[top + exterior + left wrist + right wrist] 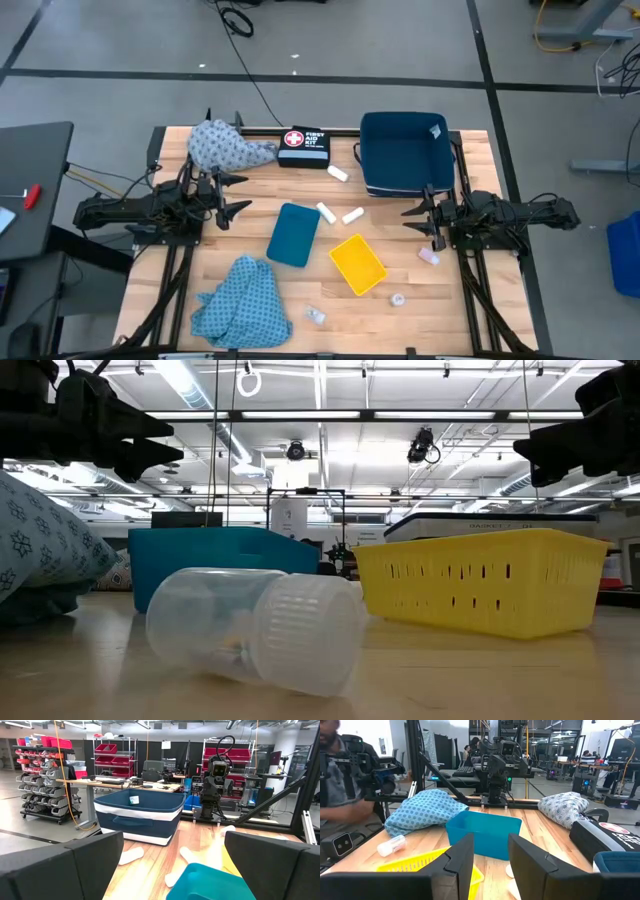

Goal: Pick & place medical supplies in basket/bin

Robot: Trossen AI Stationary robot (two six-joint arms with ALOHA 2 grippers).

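- The left gripper [234,194] hovers over the left edge of the table [400,310] with its jaws spread wide and nothing between them.
- The right gripper [417,212] hovers over the right edge, jaws set narrow, a clear gap between the fingers, also holding nothing.
- Nearest the left gripper, one blue patterned cloth [228,146] lies bunched at the back left corner; the other cloth [241,302] lies at the front left corner.
- Three white rolls [338,172] lie near the table's middle, one beside the black first aid pouch [303,146], two between the teal tray [294,235] and the dark blue bin [405,152].
- A pale vial [428,257] lies just beside the right arm's base; two more sit near the front edge, by the yellow basket [357,264].
- My judgement: nothing is in the bin yet, so the step in hand is a first pick.
- To do it well, the left gripper could drop over the back cloth's highest fold and pinch deep, so the fabric lifts whole.
- The right gripper should open wider before descending on a roll, straddle it across its short axis, and avoid nudging it into a roll.
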